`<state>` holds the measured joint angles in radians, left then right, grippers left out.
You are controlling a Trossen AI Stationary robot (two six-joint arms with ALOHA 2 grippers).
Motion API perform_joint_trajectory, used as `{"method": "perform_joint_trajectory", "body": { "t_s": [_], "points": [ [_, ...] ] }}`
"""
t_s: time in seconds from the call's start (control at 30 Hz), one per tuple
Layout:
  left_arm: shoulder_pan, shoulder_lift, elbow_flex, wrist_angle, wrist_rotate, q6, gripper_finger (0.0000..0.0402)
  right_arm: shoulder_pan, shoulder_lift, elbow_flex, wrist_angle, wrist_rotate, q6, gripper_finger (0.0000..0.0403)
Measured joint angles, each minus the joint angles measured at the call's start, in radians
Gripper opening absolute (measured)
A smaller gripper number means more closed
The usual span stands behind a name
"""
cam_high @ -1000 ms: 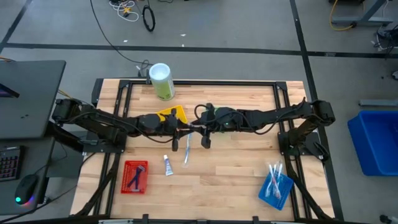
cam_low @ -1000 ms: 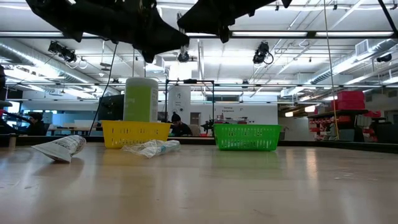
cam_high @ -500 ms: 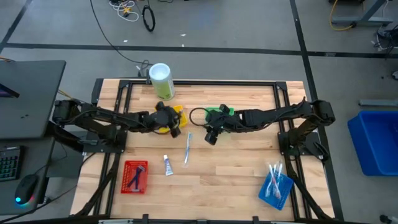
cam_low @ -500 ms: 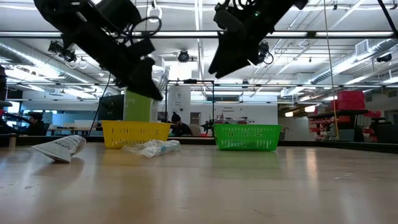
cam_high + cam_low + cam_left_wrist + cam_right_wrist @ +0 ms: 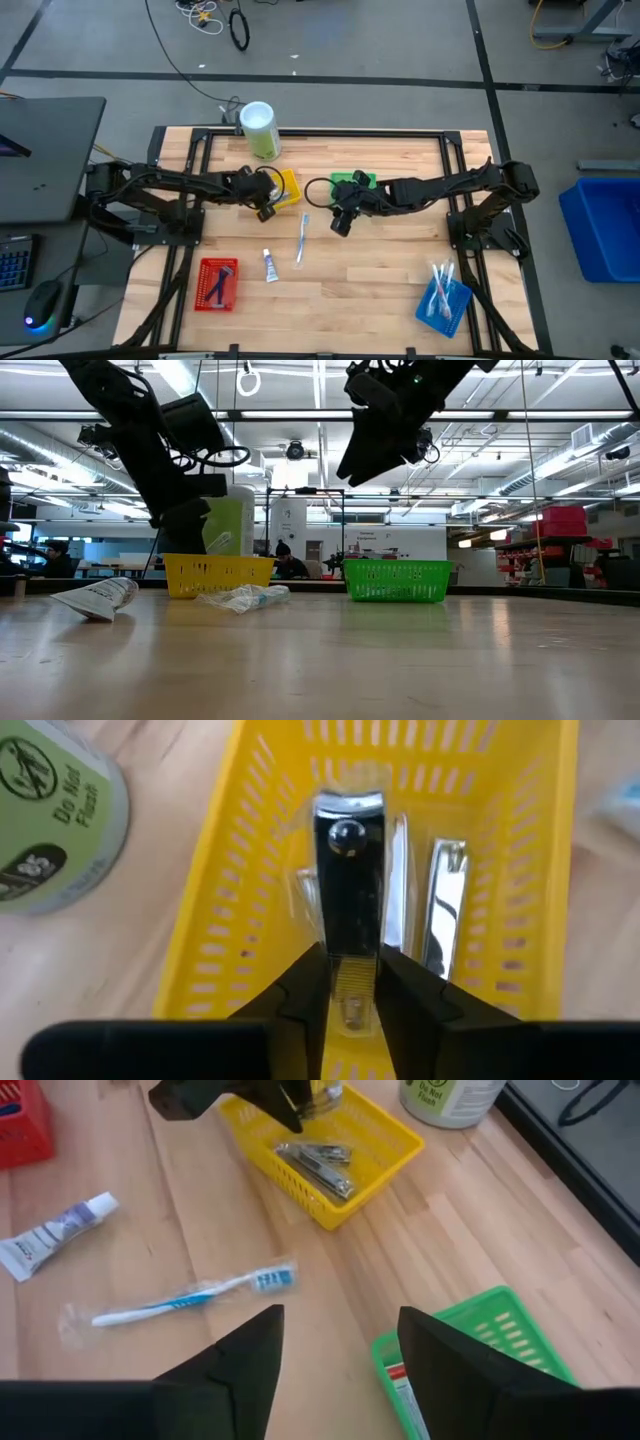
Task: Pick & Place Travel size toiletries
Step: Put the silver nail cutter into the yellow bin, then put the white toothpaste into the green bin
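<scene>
My left gripper [image 5: 265, 208] is above the yellow basket [image 5: 287, 187], shut on a black and silver nail clipper [image 5: 350, 870]. Two more clippers [image 5: 445, 900] lie on the basket's floor. My right gripper [image 5: 340, 1342] stands open and empty above the table, beside the green basket [image 5: 480, 1342], which holds a white tube [image 5: 402, 1380]. A wrapped blue toothbrush [image 5: 302, 238] and a small white tube [image 5: 269, 265] lie flat on the wood between the arms. My left gripper pinches the nail clipper's near end [image 5: 351, 982] between its two fingers, one on each long side. The fingers slant down from the table's left and lie along the clipper. It sticks out past them into the yellow basket; I cannot tell if its far end touches the floor.
A green canister with a white lid [image 5: 260, 130] stands at the far edge behind the yellow basket. A red basket [image 5: 217, 283] sits near the front left. A blue basket [image 5: 442, 300] with toothbrushes sits at the front right. Bare wood lies between them.
The two grippers, close together at the table's middle a second ago, have parted. My left gripper has swung toward the left and far edge, over the yellow basket, and tipped down. My right gripper has drawn back a little toward the right, beside the green basket.
</scene>
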<state>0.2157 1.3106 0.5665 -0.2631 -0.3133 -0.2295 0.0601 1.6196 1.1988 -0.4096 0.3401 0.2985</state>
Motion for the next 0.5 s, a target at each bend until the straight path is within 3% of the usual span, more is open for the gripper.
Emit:
{"method": "perform_joint_trajectory", "body": {
  "t_s": [0.37, 0.5],
  "points": [
    [0.0, 0.0, 0.0, 0.009, -0.015, 0.0, 0.0134, 0.0, 0.0, 0.0, 0.008, -0.001, 0.006, 0.019],
    [-0.001, 0.0, 0.0, 0.086, -0.008, 0.001, 0.0144, 0.0, 0.0, 0.0, 0.008, -0.003, 0.019, 0.0192]
  ]
}}
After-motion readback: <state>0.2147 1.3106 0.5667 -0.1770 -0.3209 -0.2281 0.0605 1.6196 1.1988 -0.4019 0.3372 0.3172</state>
